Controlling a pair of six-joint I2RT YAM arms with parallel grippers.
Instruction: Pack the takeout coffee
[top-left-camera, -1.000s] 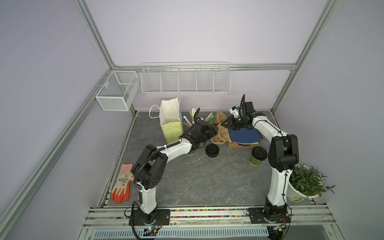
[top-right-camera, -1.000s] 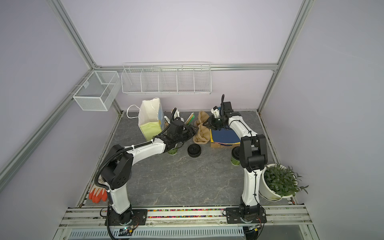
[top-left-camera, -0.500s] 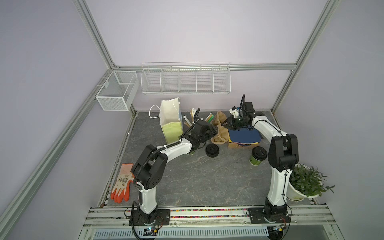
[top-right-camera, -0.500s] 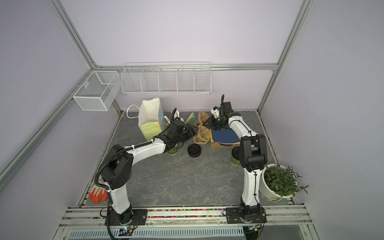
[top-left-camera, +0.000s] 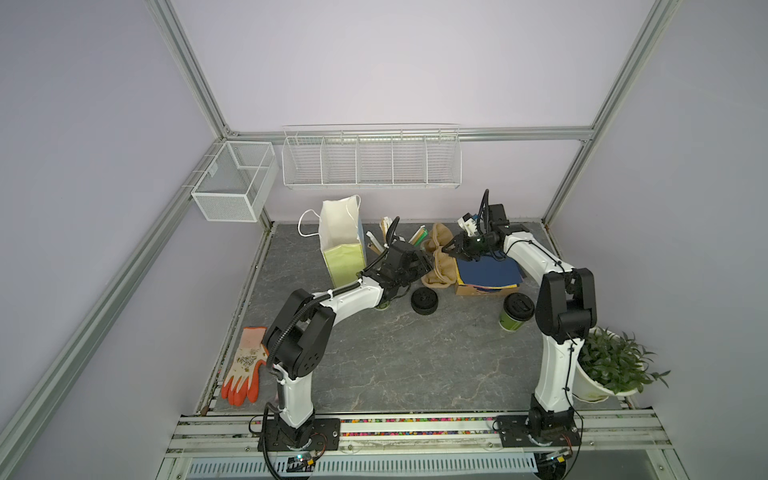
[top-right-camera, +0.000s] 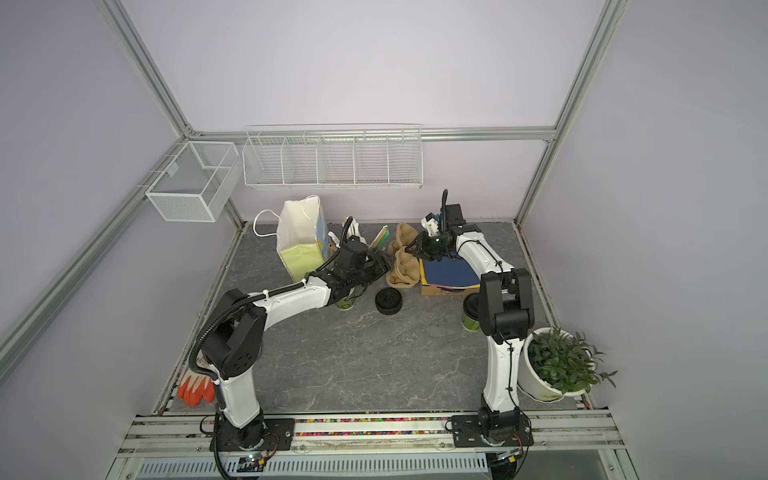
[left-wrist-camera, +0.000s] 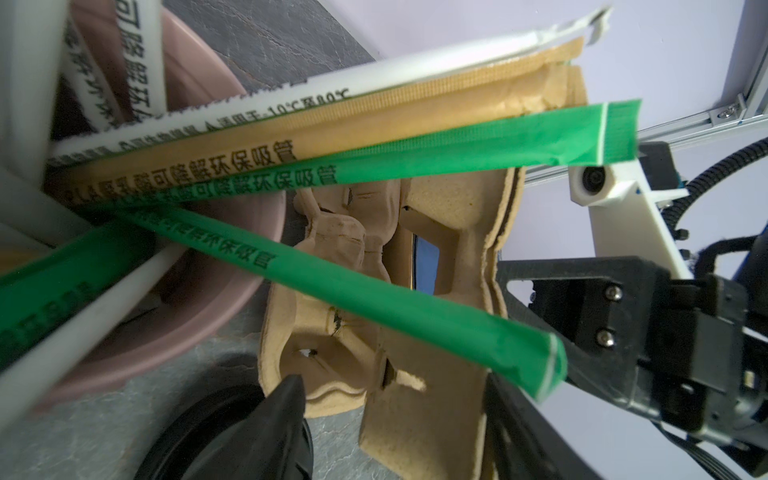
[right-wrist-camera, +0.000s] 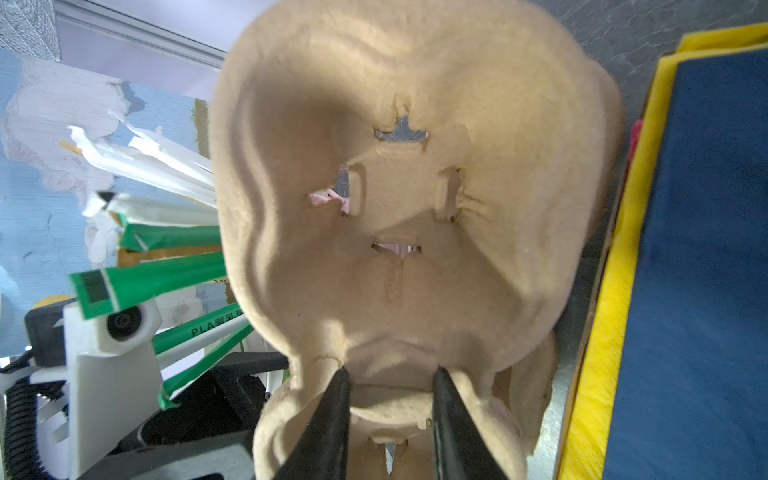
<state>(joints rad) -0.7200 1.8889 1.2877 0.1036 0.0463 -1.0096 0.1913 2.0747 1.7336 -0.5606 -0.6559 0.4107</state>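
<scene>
Carrier (top-left-camera: 439, 270) stands far middle; right gripper (right-wrist-camera: 391, 374) pinches its ridge, left gripper (left-wrist-camera: 392, 388) spread wide beside it; coffee cup (top-left-camera: 516, 311) near right.

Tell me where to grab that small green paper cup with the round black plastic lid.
The green paper cup stands upright under its black plastic lid. It is probably best to close the jaws on the paper wall below it, level, from the uncluttered front.

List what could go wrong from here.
1. The right hand pinches the thin neck of the cup tray; the pulp may tear, or nested trays may lift together.
2. The straws cross close by the left hand; a move could sweep them out.
3. The coffee stands beside the right arm's elbow; a swing might topple it.
</scene>
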